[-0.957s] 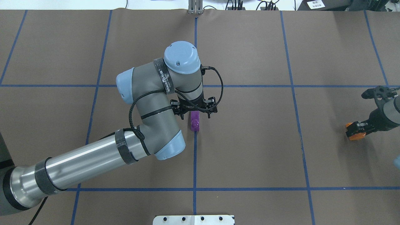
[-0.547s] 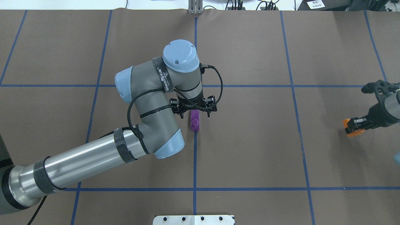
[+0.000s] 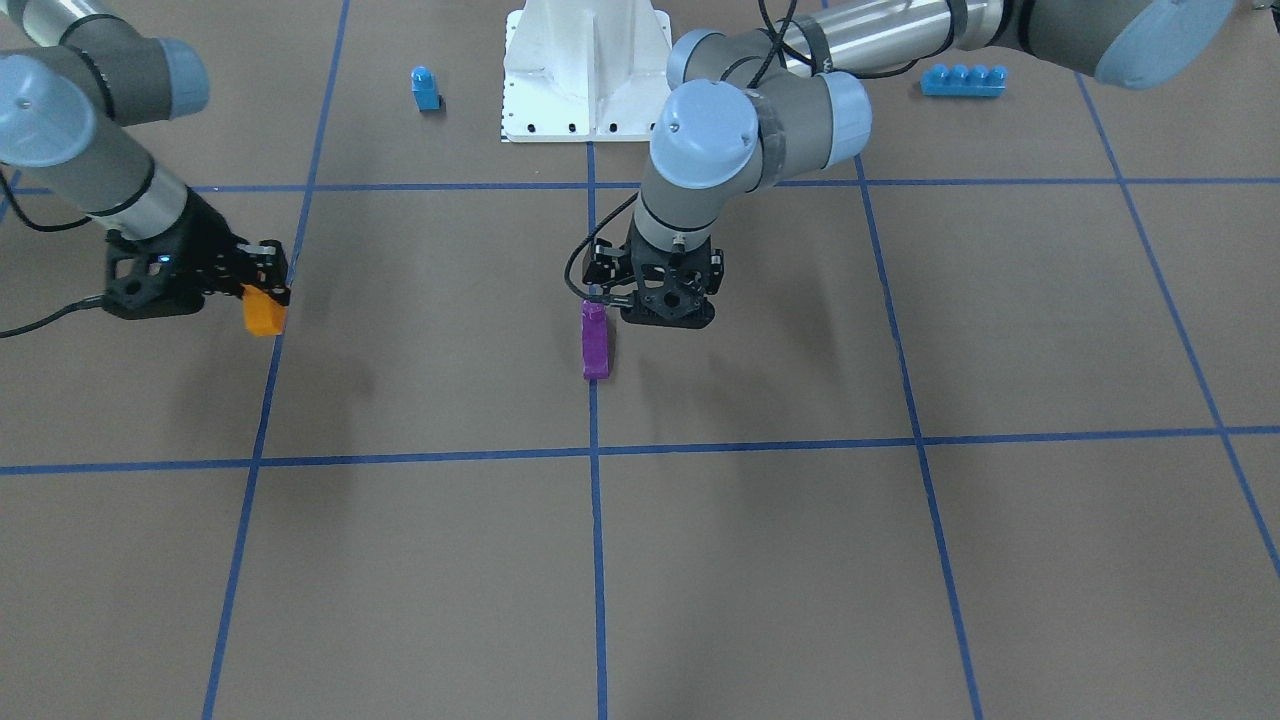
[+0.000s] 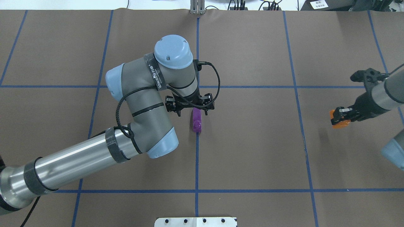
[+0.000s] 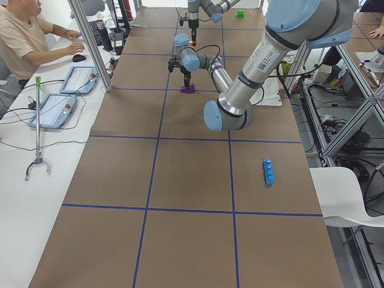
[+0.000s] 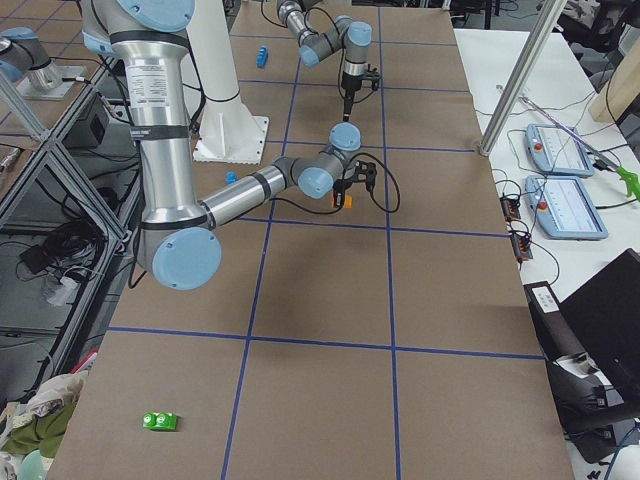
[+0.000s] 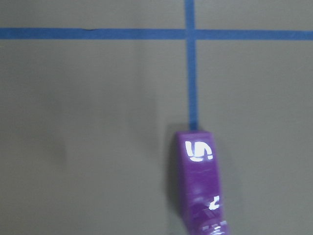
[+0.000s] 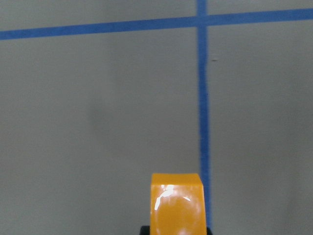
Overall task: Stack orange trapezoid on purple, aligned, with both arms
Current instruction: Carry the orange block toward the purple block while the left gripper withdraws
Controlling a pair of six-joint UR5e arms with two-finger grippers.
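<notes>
The purple block (image 4: 196,123) lies flat on the table along the blue centre tape line; it also shows in the front view (image 3: 595,345) and at the bottom of the left wrist view (image 7: 199,191). My left gripper (image 4: 192,113) is open just above the block's end nearest the robot, a little to its left, and holds nothing; it also shows in the front view (image 3: 660,305). My right gripper (image 4: 341,113) is shut on the orange trapezoid (image 4: 339,124) and holds it above the table at the far right. The right wrist view shows the orange trapezoid (image 8: 177,205) too.
A small blue single-stud block (image 3: 425,88) and a long blue four-stud brick (image 3: 962,78) sit on either side of the white base plate (image 3: 585,70). A green block (image 6: 159,421) lies at the table's far right end. An operator (image 5: 24,36) sits beside the table.
My left arm has drawn up and to the left off the purple block, which stayed put. My right gripper has carried the orange trapezoid leftward, toward the centre.
</notes>
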